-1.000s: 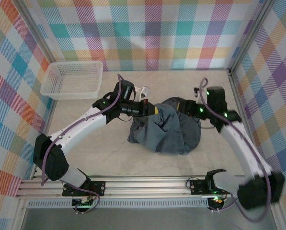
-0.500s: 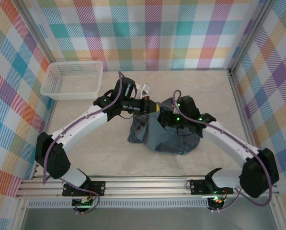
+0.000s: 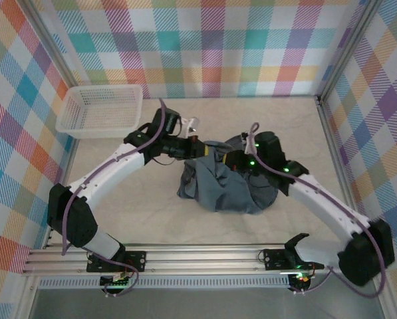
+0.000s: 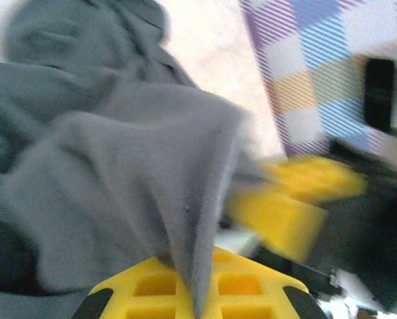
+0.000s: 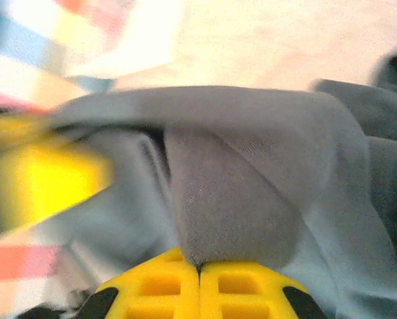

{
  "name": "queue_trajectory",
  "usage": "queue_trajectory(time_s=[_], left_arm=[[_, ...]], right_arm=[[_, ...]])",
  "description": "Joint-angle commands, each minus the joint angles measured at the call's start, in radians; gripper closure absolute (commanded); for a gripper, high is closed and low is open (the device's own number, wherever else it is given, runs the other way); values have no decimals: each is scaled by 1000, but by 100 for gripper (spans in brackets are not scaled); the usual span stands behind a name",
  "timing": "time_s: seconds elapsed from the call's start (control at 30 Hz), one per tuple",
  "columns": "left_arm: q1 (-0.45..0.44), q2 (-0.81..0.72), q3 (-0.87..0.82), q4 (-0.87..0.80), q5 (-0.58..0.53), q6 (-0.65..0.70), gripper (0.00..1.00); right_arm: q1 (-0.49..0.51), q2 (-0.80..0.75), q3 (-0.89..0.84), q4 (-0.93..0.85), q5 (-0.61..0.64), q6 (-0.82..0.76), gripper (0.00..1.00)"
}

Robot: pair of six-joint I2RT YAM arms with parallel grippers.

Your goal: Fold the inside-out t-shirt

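The inside-out t-shirt lies in a crumpled slate-grey heap at the middle of the table. My left gripper is at its upper left edge, shut on a raised fold of the t-shirt that runs down between the yellow fingers. My right gripper sits close beside it on the heap's top, shut on another fold of the t-shirt pinched where its yellow fingers meet. The two grippers are a short way apart, and each one's yellow fingers appear blurred in the other's wrist view.
A white mesh basket stands at the back left corner. Checked walls enclose the table on three sides. A metal rail with the arm bases runs along the near edge. Bare table lies around the heap.
My right gripper has swung in from the right side of the heap to its top and closed on a fold. My left gripper has drawn its fold slightly to the left.
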Motion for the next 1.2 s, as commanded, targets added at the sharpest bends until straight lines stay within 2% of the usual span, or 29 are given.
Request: queue_trajectory(time_s=[0.0, 0.1, 0.13, 0.2, 0.3, 0.37, 0.5, 0.6, 0.77, 0.93, 1.0, 1.03, 1.07, 1.1, 1.13, 1.17], left_arm=[[87, 93, -28, 9, 11, 115, 100], [67, 182, -1, 67, 78, 121, 100], [63, 195, -12, 95, 83, 115, 95], [69, 179, -63, 151, 72, 92, 76], [90, 81, -160, 192, 45, 75, 50], [90, -12, -196, 171, -2, 99, 43], [44, -267, -295, 132, -134, 109, 40], [-39, -348, -338, 134, -194, 76, 41], [-127, -254, -352, 264, -185, -13, 41], [-139, -78, -266, 324, -185, 2, 37], [-139, -28, -217, 305, -161, 28, 40], [-138, -16, -204, 306, -147, 28, 48], [-133, -9, -196, 321, -121, 15, 64], [-128, -11, -194, 350, -80, -13, 85], [-119, -23, -197, 386, -35, -57, 100], [-111, -39, -203, 421, 11, -108, 100]], right_arm=[[-39, -72, 47, 27, -337, 39, 100], [-62, -41, 94, 39, -458, 101, 100], [-72, -24, 109, 28, -463, 114, 100], [-91, 9, 133, 10, -466, 115, 100], [-124, 47, 149, 23, -473, 144, 100], [-139, 63, 159, 21, -473, 151, 100], [-162, 112, 196, -25, -475, 130, 100], [-170, 138, 211, -34, -481, 133, 100], [-171, 149, 225, -27, -496, 145, 100], [-170, 147, 246, -65, -506, 165, 100], [-171, 160, 270, -100, -504, 169, 100], [-171, 169, 281, -113, -505, 173, 100], [-173, 182, 293, -134, -503, 174, 100], [-181, 198, 306, -161, -495, 172, 100], [-194, 212, 314, -188, -477, 171, 100], [-215, 228, 317, -217, -455, 171, 100]])
